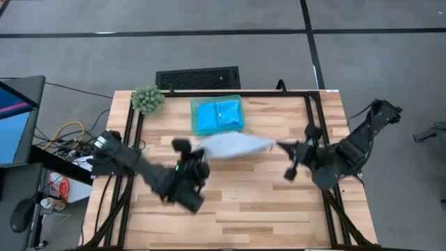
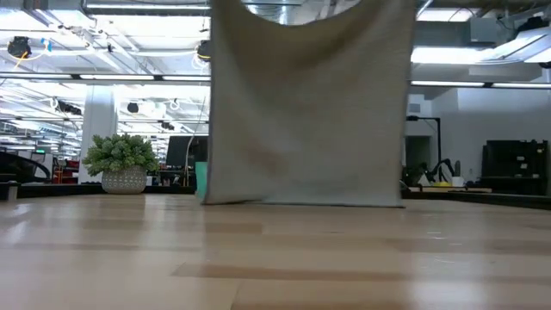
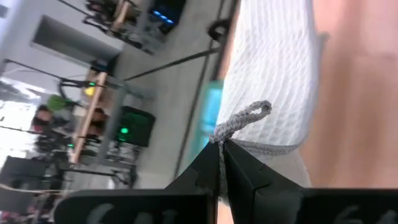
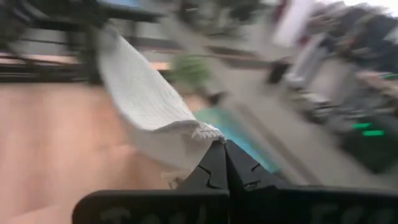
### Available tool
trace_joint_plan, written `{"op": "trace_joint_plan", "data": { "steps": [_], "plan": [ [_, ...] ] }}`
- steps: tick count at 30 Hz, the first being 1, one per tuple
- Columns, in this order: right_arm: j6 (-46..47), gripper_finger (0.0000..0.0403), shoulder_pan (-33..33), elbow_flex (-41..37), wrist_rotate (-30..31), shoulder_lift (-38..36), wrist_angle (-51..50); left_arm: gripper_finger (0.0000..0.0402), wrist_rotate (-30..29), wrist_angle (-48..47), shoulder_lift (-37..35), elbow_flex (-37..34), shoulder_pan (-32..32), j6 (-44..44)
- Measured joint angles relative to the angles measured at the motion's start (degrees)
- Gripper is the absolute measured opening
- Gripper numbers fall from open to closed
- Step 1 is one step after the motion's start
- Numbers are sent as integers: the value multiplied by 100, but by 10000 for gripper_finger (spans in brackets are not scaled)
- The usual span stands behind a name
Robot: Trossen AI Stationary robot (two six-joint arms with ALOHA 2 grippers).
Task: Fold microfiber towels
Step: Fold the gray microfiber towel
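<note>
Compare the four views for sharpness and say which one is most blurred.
Right wrist view: heaviest blur, background streaked, though the grey towel shows its weave. Left wrist view: towel weave fairly crisp, the room beyond soft. High view: table fairly sharp and evenly lit, arms and towel blurred. Low view: towel and table clear, ceiling lights bright.

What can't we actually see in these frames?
- Low view: both grippers cut off above the top edge; the hanging grey towel hides the tray behind it.
- High view: count of blue towels in the tray unclear, too small.
- Right wrist view: background blurred.
</note>
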Motion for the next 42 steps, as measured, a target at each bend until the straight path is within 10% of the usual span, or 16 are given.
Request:
{"op": "trace_joint_plan", "data": {
  "steps": [9,18,42],
  "plan": [
    [2936,0,1480,0,-852,1455,-238,4,722,323,5,-1854,-1538,-3377],
    [5491,0,1908,9,-1005,3261,-32,14,905,2245,5,-2623,-2169,-3742],
    [5494,0,-252,-662,-2356,3505,-1229,16,551,3039,3,-4315,-222,-3238]
  ]
}}
